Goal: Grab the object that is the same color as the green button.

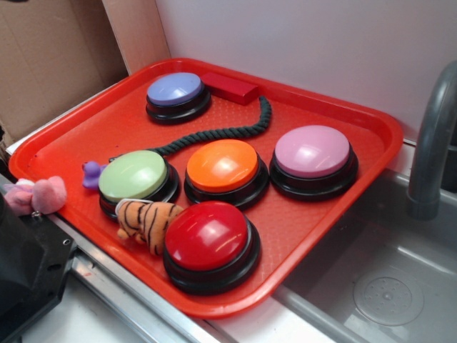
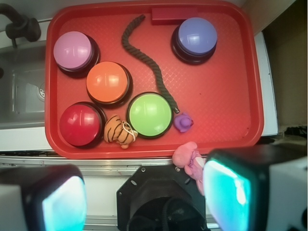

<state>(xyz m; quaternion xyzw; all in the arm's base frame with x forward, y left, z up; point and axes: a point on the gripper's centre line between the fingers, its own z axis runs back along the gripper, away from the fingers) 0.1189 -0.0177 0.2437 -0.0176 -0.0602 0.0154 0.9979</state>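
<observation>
The object, a long dark green twisted rope (image 2: 149, 57), lies on the red tray (image 2: 226, 96), curving from the back edge down to the pale green button (image 2: 150, 114). From the exterior view the rope (image 1: 214, 137) runs behind the green button (image 1: 133, 175) and the orange one. My gripper (image 2: 144, 202) is open with nothing between its fingers. It hovers high over the black robot base, outside the tray's near edge and well away from the rope. I cannot make out the gripper in the exterior view.
Orange (image 2: 108, 82), red (image 2: 81, 123), pink (image 2: 73, 50) and blue (image 2: 195, 36) buttons share the tray. A purple toy (image 2: 183, 122) touches the rope's thin end. A tiger toy (image 2: 119, 132), a red block (image 2: 174, 14), a pink plush (image 2: 187, 156) and a sink (image 1: 385, 279) are nearby.
</observation>
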